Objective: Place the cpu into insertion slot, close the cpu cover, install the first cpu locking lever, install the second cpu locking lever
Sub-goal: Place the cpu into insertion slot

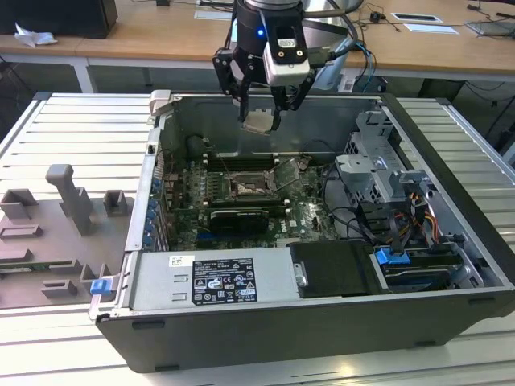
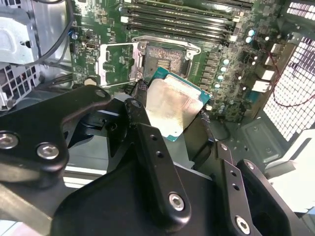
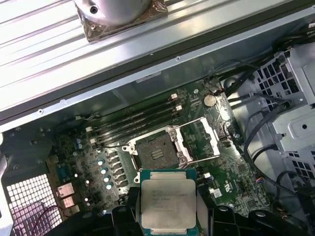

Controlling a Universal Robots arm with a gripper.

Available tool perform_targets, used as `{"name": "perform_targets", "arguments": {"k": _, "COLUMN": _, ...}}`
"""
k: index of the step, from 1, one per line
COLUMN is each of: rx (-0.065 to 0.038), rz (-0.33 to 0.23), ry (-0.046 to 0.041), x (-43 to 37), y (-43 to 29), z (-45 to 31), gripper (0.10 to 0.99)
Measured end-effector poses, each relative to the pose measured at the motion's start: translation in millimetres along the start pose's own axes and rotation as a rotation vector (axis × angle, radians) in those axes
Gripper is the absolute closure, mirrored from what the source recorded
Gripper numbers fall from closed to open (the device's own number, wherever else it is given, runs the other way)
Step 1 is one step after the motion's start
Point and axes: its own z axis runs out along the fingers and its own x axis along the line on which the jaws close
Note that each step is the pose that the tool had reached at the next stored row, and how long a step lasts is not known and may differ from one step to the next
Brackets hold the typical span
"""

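My gripper [image 1: 259, 121] hangs above the open computer case [image 1: 451, 161], shut on the cpu [image 1: 259, 121], a flat square chip with a pale metal top. In both wrist views the cpu [image 2: 172, 109] [image 3: 168, 201] sits between the black fingers [image 2: 147, 137], held clear of the board. The insertion slot [image 1: 249, 186] [image 2: 165, 58] [image 3: 156, 155] lies bare below it, a dark square socket on the green motherboard. The cpu cover [image 2: 116, 64] [image 3: 203, 140] is swung open beside the slot on its hinge.
Long memory slots [image 1: 241, 157] run behind the socket and a black expansion card [image 1: 239, 217] lies in front of it. A drive cage [image 1: 378, 169] with cables fills the exterior view's right. A labelled power supply [image 1: 213, 281] sits at the front. Grey fixture blocks [image 1: 72, 201] stand outside the case.
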Motion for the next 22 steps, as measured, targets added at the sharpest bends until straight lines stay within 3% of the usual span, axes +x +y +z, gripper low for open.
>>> {"name": "perform_targets", "arguments": {"k": 22, "rx": -0.002, "rz": 0.167, "ry": -0.0149, "x": 0.0, "y": -0.1, "z": 0.9, "gripper": 0.545}}
